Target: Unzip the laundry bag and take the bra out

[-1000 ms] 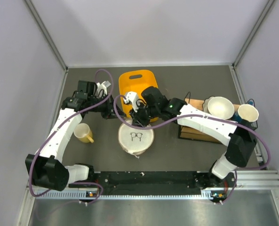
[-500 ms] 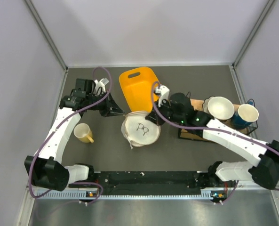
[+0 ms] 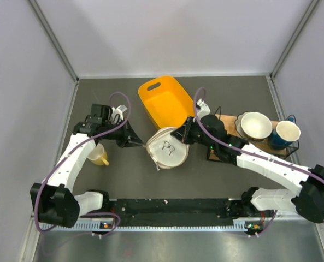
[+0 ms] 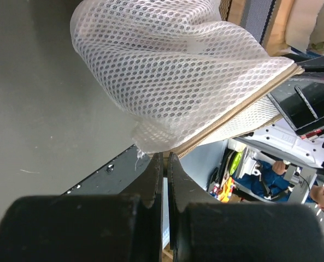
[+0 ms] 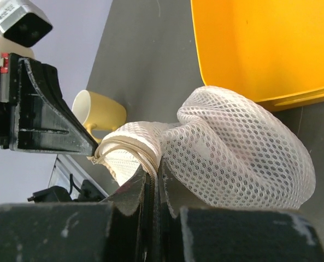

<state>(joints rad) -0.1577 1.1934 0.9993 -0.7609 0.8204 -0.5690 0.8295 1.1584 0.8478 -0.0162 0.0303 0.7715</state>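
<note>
The white mesh laundry bag (image 3: 169, 150) hangs stretched between both grippers, its flat face with the black drawing turned up. My left gripper (image 3: 143, 143) is shut on the bag's left edge, pinching the tan zip rim (image 4: 227, 117) at its corner (image 4: 164, 154). My right gripper (image 3: 184, 134) is shut on the zip rim (image 5: 151, 158) at the bag's right side. In the right wrist view the mesh (image 5: 243, 158) bulges to the right of the fingers. The bra is hidden from every view.
A yellow tub (image 3: 164, 102) lies just behind the bag. A yellow mug (image 3: 98, 155) stands under the left arm. A white bowl (image 3: 255, 124) and a blue cup (image 3: 286, 133) sit on a wooden rack (image 3: 223, 154) at the right.
My right gripper went from the bag's upper left to its right side and shut on the rim. The bag shifted right and tilted; my left gripper barely moved.
</note>
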